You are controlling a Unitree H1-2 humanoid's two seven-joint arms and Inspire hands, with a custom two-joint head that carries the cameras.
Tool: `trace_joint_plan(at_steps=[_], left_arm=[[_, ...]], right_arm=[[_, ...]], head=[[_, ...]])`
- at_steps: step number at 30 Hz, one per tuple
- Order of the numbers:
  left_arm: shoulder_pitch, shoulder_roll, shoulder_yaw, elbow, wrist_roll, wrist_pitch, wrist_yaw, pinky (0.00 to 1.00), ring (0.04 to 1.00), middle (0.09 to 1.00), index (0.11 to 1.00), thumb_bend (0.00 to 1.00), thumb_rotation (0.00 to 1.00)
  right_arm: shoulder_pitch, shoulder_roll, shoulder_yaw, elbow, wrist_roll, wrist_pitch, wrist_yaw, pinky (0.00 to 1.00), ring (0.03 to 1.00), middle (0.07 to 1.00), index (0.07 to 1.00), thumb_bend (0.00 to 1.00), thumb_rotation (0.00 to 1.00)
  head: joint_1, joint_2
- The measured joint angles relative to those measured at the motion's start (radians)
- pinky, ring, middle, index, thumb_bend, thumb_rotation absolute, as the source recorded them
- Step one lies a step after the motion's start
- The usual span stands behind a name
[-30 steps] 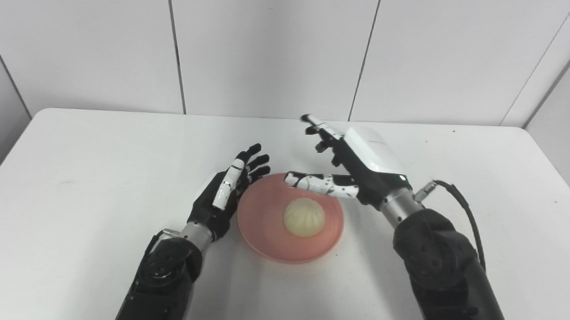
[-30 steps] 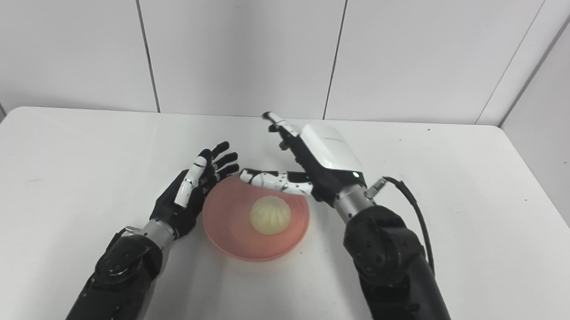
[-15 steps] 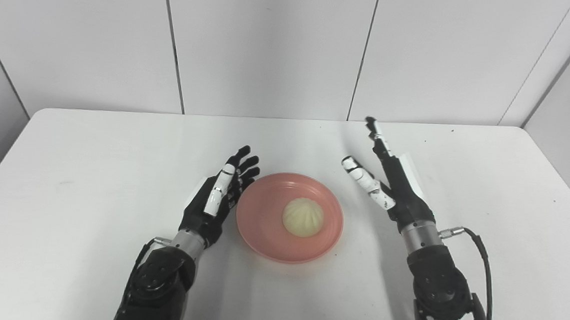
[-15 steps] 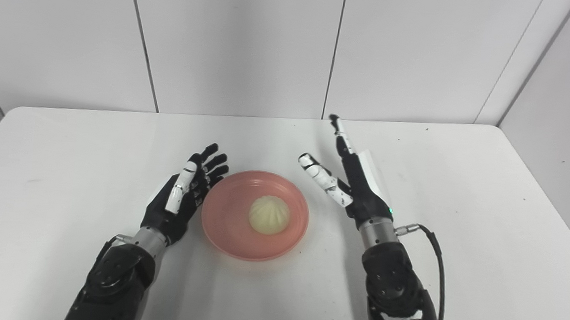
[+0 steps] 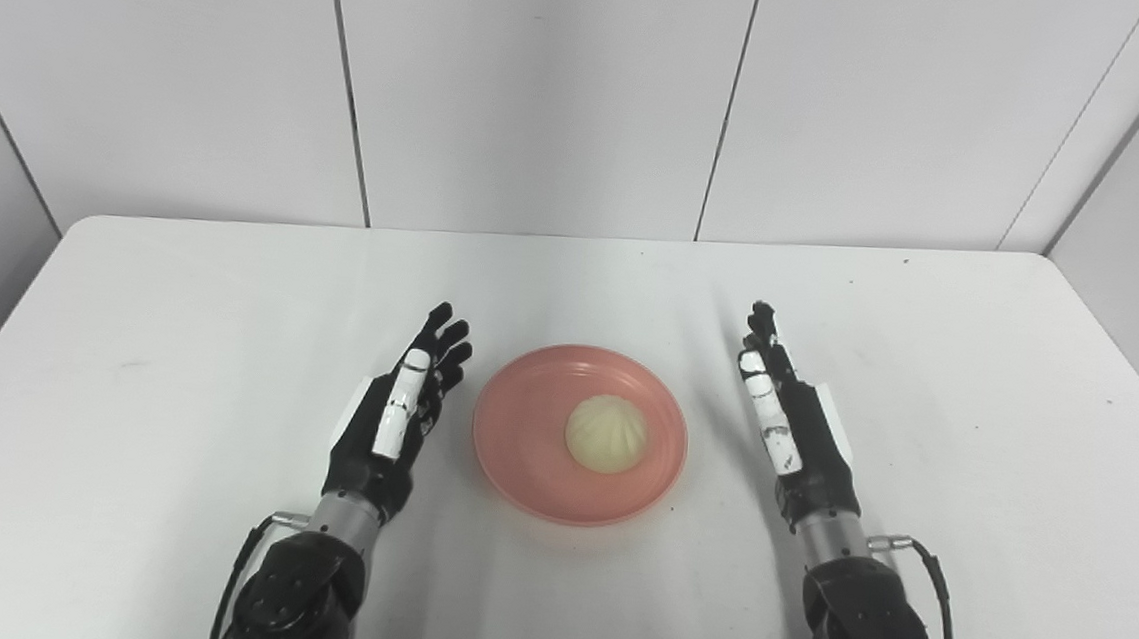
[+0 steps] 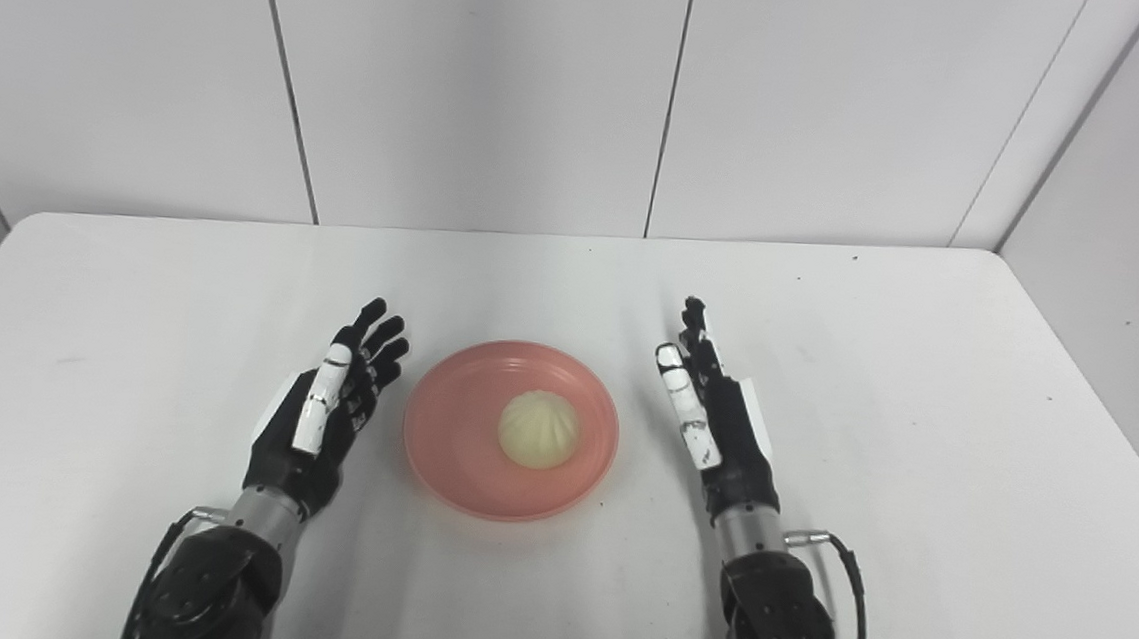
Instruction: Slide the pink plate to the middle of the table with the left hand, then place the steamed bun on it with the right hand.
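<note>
I have the pink plate (image 5: 520,456) sitting near the middle of the white table (image 5: 129,309), and I take it as my landmark. The steamed bun (image 5: 607,433) rests on the plate, a little right of the plate's center, untouched by either hand.

My left hand (image 5: 397,418) is just to the left of the plate, close beside its rim but apart from it. Its fingers (image 5: 443,336) are stretched out and slightly spread, pointing toward the far side of the table, and they hold nothing. The palm faces inward toward the plate.

My right hand (image 5: 793,425) is to the right of the plate, a bit farther from the rim than the left one. It stands on edge, fingers extended straight and lying close together, also pointing toward the far side, with nothing in its grasp. The thumb lies along the side facing the plate.

Both forearms come up from the near edge on either side of the plate.
</note>
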State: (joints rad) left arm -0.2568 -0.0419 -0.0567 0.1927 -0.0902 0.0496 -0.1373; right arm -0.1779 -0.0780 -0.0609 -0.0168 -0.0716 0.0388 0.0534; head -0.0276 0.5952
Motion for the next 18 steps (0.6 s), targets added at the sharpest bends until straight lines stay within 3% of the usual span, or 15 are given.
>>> trace_joint_plan(at_steps=[10, 18], left_arm=[[0.073, -0.005, 0.005, -0.095, -0.003, 0.026, 0.001, 1.00, 0.967, 0.978, 0.981, 0.46, 1.00], [0.099, -0.006, 0.007, -0.120, -0.003, 0.039, 0.001, 1.00, 0.966, 0.975, 0.974, 0.45, 1.00]], right_arm=[[0.010, 0.016, 0.012, 0.042, 0.087, 0.004, 0.013, 1.00, 1.000, 1.000, 1.000, 0.40, 1.00], [-0.005, 0.011, 0.017, 0.099, 0.123, -0.048, 0.015, 1.00, 1.000, 1.000, 1.000, 0.40, 1.00]], head=[[0.029, -0.005], [0.055, -0.008]])
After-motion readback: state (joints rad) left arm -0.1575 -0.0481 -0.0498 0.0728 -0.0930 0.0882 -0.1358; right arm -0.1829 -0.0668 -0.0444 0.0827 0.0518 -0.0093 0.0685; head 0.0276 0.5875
